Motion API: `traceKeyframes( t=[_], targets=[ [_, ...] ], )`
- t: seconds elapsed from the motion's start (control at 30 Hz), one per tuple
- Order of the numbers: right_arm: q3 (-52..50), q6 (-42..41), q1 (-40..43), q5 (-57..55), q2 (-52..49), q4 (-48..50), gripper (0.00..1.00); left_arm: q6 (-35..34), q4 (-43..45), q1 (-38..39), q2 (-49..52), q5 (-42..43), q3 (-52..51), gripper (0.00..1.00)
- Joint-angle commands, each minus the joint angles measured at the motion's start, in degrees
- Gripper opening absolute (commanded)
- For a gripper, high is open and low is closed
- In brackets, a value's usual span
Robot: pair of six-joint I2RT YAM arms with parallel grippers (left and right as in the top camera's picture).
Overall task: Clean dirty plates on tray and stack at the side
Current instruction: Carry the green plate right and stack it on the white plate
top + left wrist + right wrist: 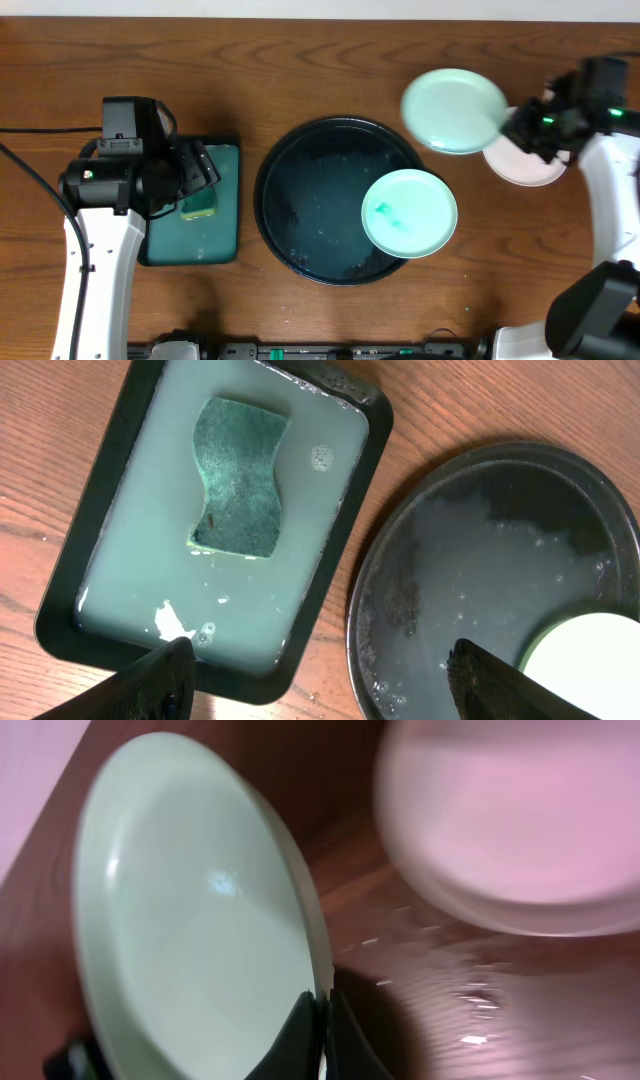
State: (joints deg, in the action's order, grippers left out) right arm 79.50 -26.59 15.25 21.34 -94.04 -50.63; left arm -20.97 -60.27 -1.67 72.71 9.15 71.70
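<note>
The clean mint green plate [455, 110] is off the tray, at the far right of the table, with its rim pinched in the right gripper [510, 125]. In the right wrist view the jaws are nearly shut, clamped on the edge of that plate [190, 920], fingertips [305, 1020] on the rim. Just beside it the white plate [525, 165] lies on the wood, and it is blurred in the wrist view [510, 820]. Whether the two plates touch I cannot tell.

The second mint plate [409, 213], with a teal-blue smear in its middle, rests on the right part of the round black tray [300, 200] and overhangs its rim. The tray's floor is wet and foamy.

To the left, apart from the round tray, the rectangular black-rimmed tray [225, 150] holds cloudy pale liquid and a green sponge [238, 478] lying flat in it. The left gripper [320, 680] hangs above this tray, jaws spread wide, holding nothing.
</note>
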Motion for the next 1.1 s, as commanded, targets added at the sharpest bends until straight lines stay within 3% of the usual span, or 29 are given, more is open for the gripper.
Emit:
traceKeyframes(
  t=[0.0,0.33,0.77,0.8,0.83,0.87,1.07],
  targets=[
    [0.3,-0.2,6.7,-0.7,-0.9,-0.9,0.01,0.3,-0.3,0.1,0.4,0.7,0.0,0.81],
    [0.3,-2.1,16.4,-8.3,-8.1,-1.3,0.01,0.3,-0.3,0.1,0.4,0.7,0.0,0.81],
    [0.3,-2.7,18.6,-14.3,-13.3,2.2,0.02,0.3,-1.0,0.1,0.4,0.7,0.0,0.81],
    [0.3,-2.7,18.6,-14.2,-13.3,2.2,0.09,0.3,-1.0,0.1,0.4,0.7,0.0,0.81],
    [0.3,-2.5,18.6,-14.0,-13.3,2.2,0.25,0.3,-1.0,0.1,0.4,0.7,0.0,0.81],
    [0.3,-1.9,18.5,-13.5,-13.3,2.2,0.31,0.3,-0.9,0.1,0.4,0.7,0.0,0.81],
    [1.1,2.6,18.3,-3.4,-13.1,3.5,0.36,0.3,-1.0,0.1,0.4,0.7,0.0,0.81]
  ],
)
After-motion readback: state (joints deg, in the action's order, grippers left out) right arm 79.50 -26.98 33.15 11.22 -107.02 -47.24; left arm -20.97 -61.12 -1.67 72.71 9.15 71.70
